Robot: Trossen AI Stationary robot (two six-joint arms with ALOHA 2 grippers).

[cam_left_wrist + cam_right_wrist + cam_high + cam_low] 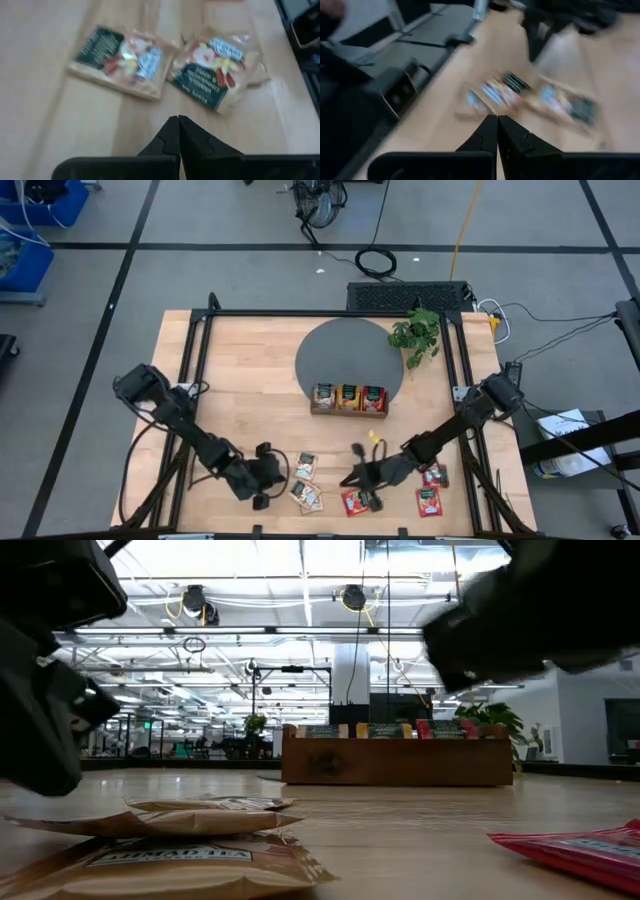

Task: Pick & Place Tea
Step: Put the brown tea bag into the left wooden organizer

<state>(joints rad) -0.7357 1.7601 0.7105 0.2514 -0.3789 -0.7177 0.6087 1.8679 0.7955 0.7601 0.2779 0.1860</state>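
Beige-green sachets [306,480] are lying loose near the table's front edge, red sachets [430,488] to their right — none gripped. The left gripper [262,500] and right gripper [347,480] are hovering beside them, both closed and empty, likely lining up a pick for the wooden tray [349,410]

Surface [240,360]: left half and far-left corner bare wood, open passage there. Centre far: grey round mat [345,350] lies flat, no barrier. Wooden tray [349,399] stands at the mat's near edge, a low wall across the middle. Potted plant [417,334] blocks the far-right corner. Near edge is crowded: beige-green sachets [306,482] lie just right of the left gripper [262,476]; red sachets [430,490] lie near right, beside the right gripper [358,478]. The right arm crosses diagonally from the right rail. Between the two grippers only a narrow gap, taken by sachets. An open strip lies between tray and near sachets.
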